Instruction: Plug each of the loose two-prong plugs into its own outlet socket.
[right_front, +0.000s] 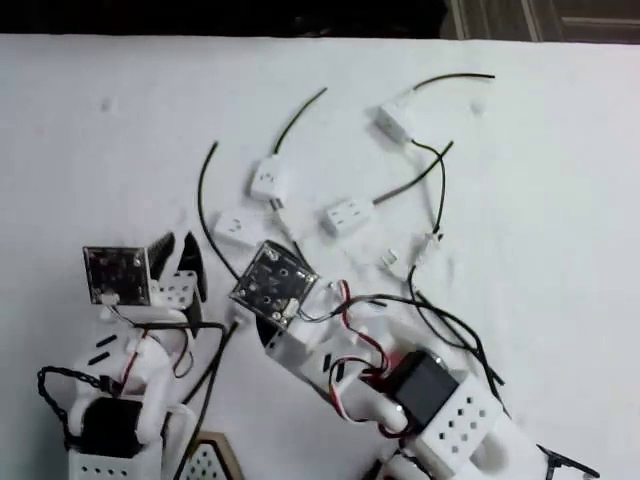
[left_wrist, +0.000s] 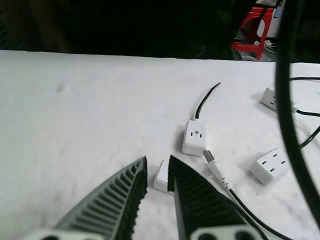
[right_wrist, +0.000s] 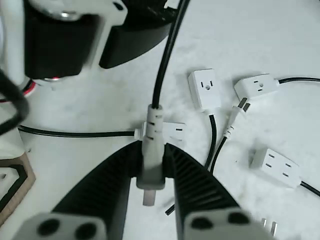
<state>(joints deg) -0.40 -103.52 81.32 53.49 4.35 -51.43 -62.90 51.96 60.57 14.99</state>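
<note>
My right gripper (right_wrist: 153, 148) is shut on a white two-prong plug (right_wrist: 151, 165) with a black cord; its prongs point down, just above the table. A white outlet socket (right_wrist: 173, 132) lies right behind it. More sockets (right_wrist: 205, 89) (right_wrist: 257, 86) (right_wrist: 276, 167) lie farther off, and a loose plug (right_wrist: 240, 107) rests between two of them. My left gripper (left_wrist: 157, 161) stands slightly open near the table with nothing in it, and a small white socket (left_wrist: 161, 176) lies just beyond its tips. Another socket (left_wrist: 194, 137) and a loose plug (left_wrist: 212, 162) lie ahead of it.
In the high view several sockets (right_front: 268, 178) (right_front: 237, 227) (right_front: 349, 214) (right_front: 397, 121) and thin black cords (right_front: 437, 195) spread over the middle of the white table (right_front: 560, 180). Another loose plug (right_front: 430, 245) lies right of them. A wooden piece (right_front: 207, 460) sits at the front edge.
</note>
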